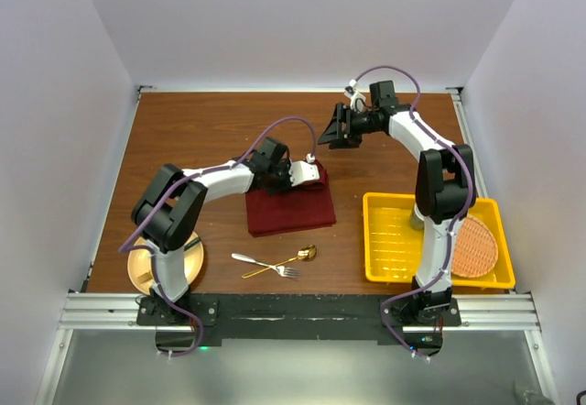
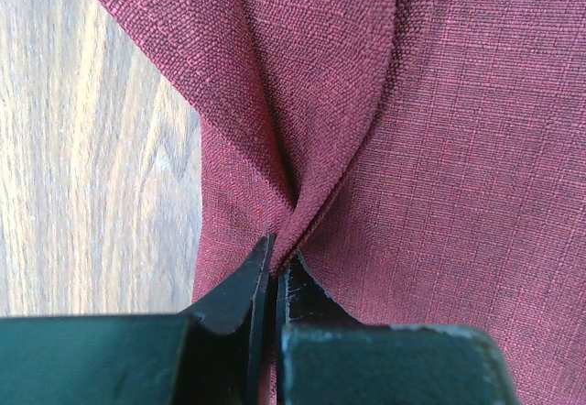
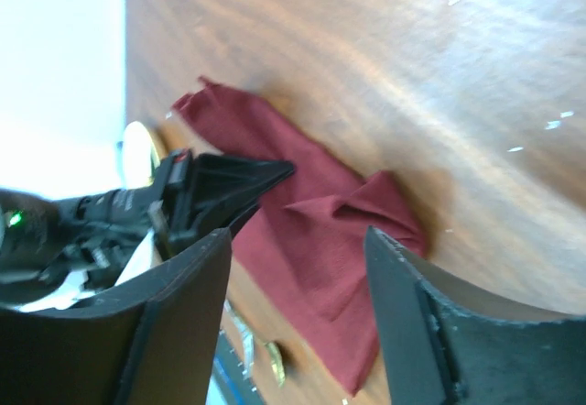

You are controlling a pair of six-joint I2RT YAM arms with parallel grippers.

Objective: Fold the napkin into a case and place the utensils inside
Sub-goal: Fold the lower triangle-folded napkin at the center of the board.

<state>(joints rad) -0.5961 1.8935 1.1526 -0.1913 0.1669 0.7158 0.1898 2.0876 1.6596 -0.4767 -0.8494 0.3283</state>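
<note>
The maroon napkin (image 1: 286,213) lies partly folded on the wooden table, with a raised crease (image 3: 366,202) near its far right corner. My left gripper (image 1: 316,174) is shut on that pinched fold (image 2: 286,231), its jaws closed tight over the cloth (image 2: 439,148). My right gripper (image 1: 333,136) hangs above the table beyond the napkin, open and empty (image 3: 298,235), with the cloth (image 3: 302,258) showing well below it. In front of the napkin the silver fork (image 1: 249,259) and the gold spoon (image 1: 300,257) lie crossed on the table.
A yellow tray (image 1: 389,240) stands at the right front with the round orange woven mat (image 1: 477,246) in it. A gold plate (image 1: 188,268) sits at the left front under the left arm. Bare wood (image 2: 92,148) lies left of the napkin.
</note>
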